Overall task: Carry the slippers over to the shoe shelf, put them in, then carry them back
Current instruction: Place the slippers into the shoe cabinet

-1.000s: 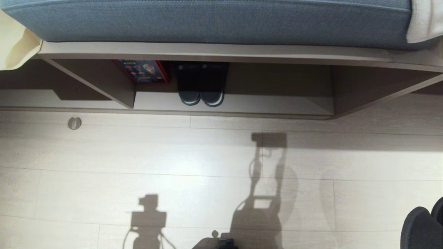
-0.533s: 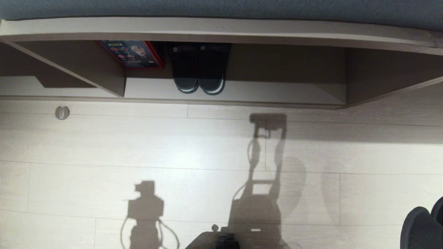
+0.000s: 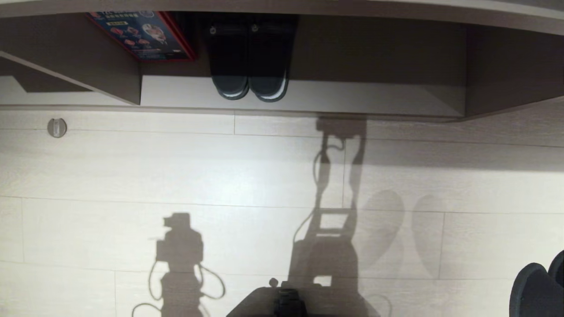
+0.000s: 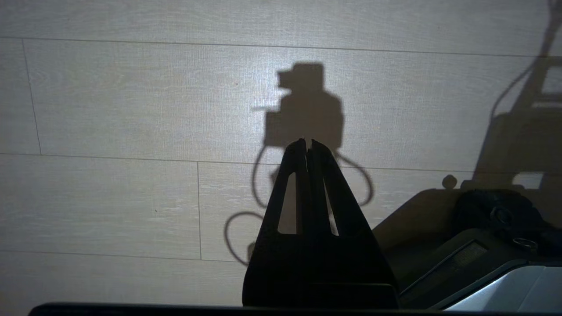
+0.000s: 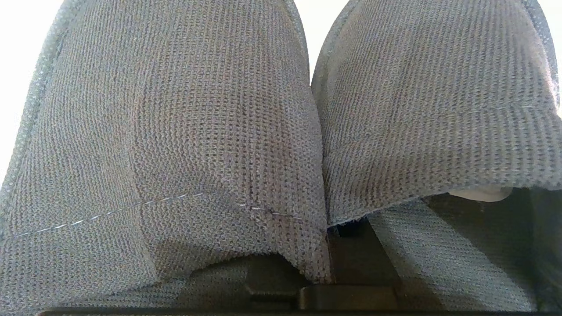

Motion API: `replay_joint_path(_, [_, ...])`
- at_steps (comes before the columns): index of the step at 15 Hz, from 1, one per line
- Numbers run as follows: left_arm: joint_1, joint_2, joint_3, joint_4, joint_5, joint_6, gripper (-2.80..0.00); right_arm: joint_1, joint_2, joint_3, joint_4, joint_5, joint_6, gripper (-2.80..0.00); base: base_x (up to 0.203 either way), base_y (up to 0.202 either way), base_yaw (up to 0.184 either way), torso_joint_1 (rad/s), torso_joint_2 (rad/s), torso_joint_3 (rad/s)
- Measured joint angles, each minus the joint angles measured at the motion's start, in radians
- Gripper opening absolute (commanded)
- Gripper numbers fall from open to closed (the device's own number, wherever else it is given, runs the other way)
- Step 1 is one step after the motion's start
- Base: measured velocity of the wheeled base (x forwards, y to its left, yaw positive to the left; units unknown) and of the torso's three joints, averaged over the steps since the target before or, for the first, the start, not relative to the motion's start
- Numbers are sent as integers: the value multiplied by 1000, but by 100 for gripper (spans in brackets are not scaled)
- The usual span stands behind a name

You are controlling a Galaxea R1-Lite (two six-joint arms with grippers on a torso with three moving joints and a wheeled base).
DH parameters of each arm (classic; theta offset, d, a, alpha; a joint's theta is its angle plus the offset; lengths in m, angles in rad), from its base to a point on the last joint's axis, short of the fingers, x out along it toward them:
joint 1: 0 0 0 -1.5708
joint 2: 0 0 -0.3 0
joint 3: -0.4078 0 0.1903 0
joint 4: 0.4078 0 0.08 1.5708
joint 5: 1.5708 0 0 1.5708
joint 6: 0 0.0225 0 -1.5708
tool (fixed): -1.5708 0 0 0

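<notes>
The right gripper [image 5: 327, 245] is clamped tight on the slippers [image 5: 175, 131]: its wrist view is filled with the two grey knit strap bands side by side, a line of pale stitching running across one of them, and the dark fingers [image 5: 351, 254] come up at the seam where the two bands meet. In the head view the pair shows only as dark rounded shapes at the lower right edge [image 3: 535, 290], hanging above the pale plank floor [image 3: 132, 167] and well apart from the shoe shelf [image 3: 352, 99]. The left gripper [image 4: 308, 142] hangs over the floor with its fingertips pressed together and nothing between them, its shadow falling on the planks beyond.

Inside the shelf's middle compartment stands another pair of dark shoes with white sole rims [image 3: 249, 57], toes toward the robot, and just beside them, on the robot's left, a red-edged printed box [image 3: 141, 35] with small pictures on a dark blue face; its writing is too small to read. A small round metal disc [image 3: 57, 127] sits on the floor in front of the shelf's left part.
</notes>
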Motion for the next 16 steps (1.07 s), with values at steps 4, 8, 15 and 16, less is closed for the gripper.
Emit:
replay_joint_path(4, [0,0,0,0,0,0,-280,0,1,0,3,3,-7,-280,0,0,0,1,3,-200])
replay_joint_path(8, [0,0,0,0,0,-1,-280,0,2,0,4,2,-10,-280,0,0,0,4,1,-201])
replay_joint_path(15, [1,0,0,0,0,1,-280,0,20,-45,-12,46,-7,-280,0,0,0,3,1,-73])
replay_joint_path(16, [1,0,0,0,0,2,-280,1,54,-102,-25,79,-6,-280,0,0,0,0,0,0])
